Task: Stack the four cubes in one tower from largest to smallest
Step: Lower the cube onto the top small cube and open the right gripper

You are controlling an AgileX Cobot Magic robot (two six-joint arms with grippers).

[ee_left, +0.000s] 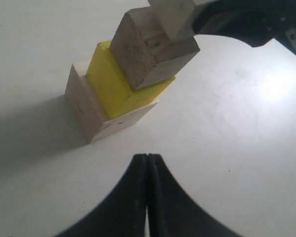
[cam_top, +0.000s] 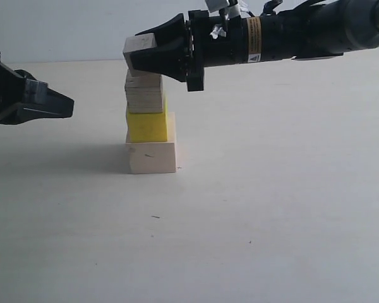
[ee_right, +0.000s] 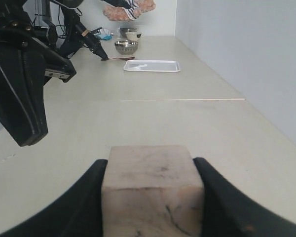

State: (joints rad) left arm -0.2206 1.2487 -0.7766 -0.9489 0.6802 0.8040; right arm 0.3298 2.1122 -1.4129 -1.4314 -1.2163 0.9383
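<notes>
Exterior view: the right hand (cam_top: 145, 52) reaches in from the right, clamped on the smallest pale cube (cam_top: 139, 47), which sits tilted right over the plywood cube (cam_top: 144, 93); touching or not, I can't tell. Below that, the yellow cube (cam_top: 147, 126) on the large pale cube (cam_top: 151, 158), on the worktop (cam_top: 271, 208). The left hand (cam_top: 66, 106) hangs off to the left, well apart. Left wrist view: its fingers (ee_left: 135, 197) are pressed together, holding nothing, the large pale cube just beyond them. Right wrist view: the smallest pale cube fills the gap between the right hand's two fingers, both against its sides
</notes>
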